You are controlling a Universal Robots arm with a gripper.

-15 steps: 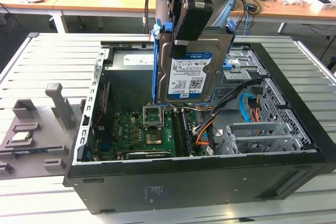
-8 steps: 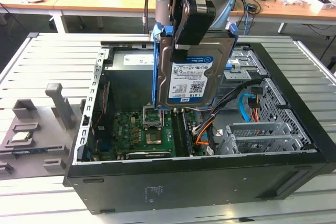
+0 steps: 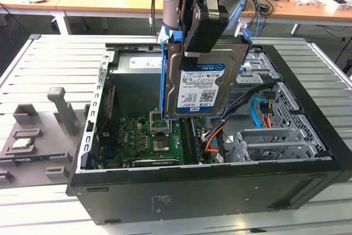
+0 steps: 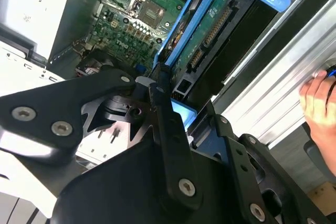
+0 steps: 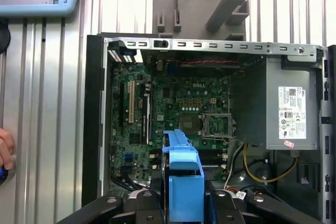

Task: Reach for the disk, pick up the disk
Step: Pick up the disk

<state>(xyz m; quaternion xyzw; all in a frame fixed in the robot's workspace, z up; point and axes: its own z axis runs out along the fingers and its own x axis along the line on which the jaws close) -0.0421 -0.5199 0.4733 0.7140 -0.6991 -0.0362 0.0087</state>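
Observation:
The disk [image 3: 204, 83] hangs upright above the open computer case [image 3: 187, 191], clear of the motherboard. It is silver-grey with a white-and-blue label facing the exterior camera and blue rails along its sides. My gripper [image 3: 206, 45] is shut on the disk's top part, with one black finger [image 3: 204, 23] lying over its face. In the second wrist view the black gripper [image 4: 176, 100] clamps the disk [image 4: 212, 30] by its connector edge and blue rail. In the first wrist view the blue rail [image 5: 184, 179] stands up between the black finger links.
Below lie the green motherboard [image 3: 148, 138], orange and blue cables [image 3: 258, 114] and a metal drive cage [image 3: 269, 141]. A grey fixture [image 3: 38, 136] sits at the exterior view's left. A person's hand [image 4: 317, 100] rests on the slatted table beside the case.

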